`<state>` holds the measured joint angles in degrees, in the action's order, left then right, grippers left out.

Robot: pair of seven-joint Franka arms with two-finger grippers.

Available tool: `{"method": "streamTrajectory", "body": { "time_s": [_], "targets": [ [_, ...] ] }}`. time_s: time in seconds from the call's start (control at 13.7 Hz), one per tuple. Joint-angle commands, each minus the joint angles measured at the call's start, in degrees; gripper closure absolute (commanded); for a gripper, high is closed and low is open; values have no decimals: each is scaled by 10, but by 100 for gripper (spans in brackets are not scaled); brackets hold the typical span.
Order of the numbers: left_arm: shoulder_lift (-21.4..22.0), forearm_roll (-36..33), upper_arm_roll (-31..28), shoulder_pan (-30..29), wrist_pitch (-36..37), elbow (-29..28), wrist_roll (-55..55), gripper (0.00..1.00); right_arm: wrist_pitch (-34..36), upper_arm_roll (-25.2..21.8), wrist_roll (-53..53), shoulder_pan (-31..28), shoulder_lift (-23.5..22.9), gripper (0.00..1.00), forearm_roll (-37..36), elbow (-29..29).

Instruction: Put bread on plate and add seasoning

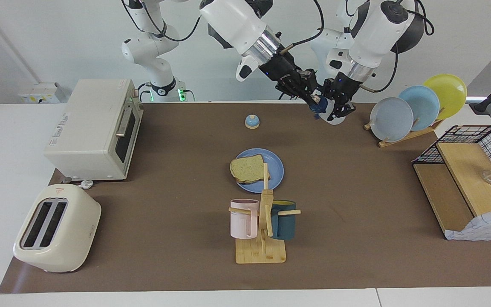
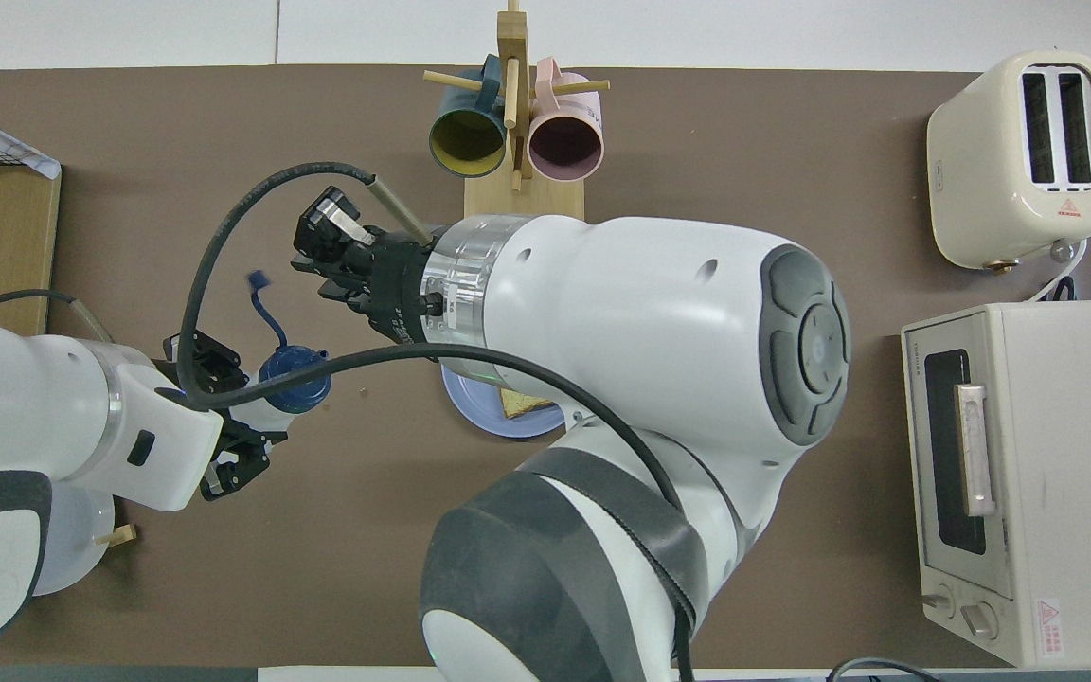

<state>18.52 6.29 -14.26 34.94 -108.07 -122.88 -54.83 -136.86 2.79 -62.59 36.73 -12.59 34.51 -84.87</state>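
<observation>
The bread (image 1: 249, 169) lies on the blue plate (image 1: 274, 171) in the middle of the table; in the overhead view my right arm covers most of the plate (image 2: 474, 417). My left gripper (image 1: 340, 109) (image 2: 228, 414) is shut on the seasoning (image 1: 334, 117), held tilted in the air near the plate rack. Its navy cap (image 2: 295, 379) has a thin strap with a small lid (image 2: 256, 278) sticking out from it. My right gripper (image 1: 311, 96) (image 2: 320, 242) hovers just beside the cap.
A small blue-domed bell (image 1: 252, 122) sits close to the robots. The plate rack (image 1: 416, 106) and a wire shelf (image 1: 471, 179) stand at the left arm's end. An oven (image 1: 94, 128) and toaster (image 1: 58, 228) stand at the right arm's end. A mug rack (image 1: 264, 221) stands beside the plate.
</observation>
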Motion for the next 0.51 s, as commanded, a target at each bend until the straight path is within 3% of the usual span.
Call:
{"method": "streamTrajectory", "body": {
  "time_s": [0.0, 0.44],
  "targets": [
    [13, -2, -2, 0, 5, -10, -3, 100, 30, 1, 67, -10, 26, 0, -35, -37],
    [4, -42, 19, 0, -7, -3, 8, 100, 309, 1, 265, -120, 56, 0, -211, -50]
  ]
}}
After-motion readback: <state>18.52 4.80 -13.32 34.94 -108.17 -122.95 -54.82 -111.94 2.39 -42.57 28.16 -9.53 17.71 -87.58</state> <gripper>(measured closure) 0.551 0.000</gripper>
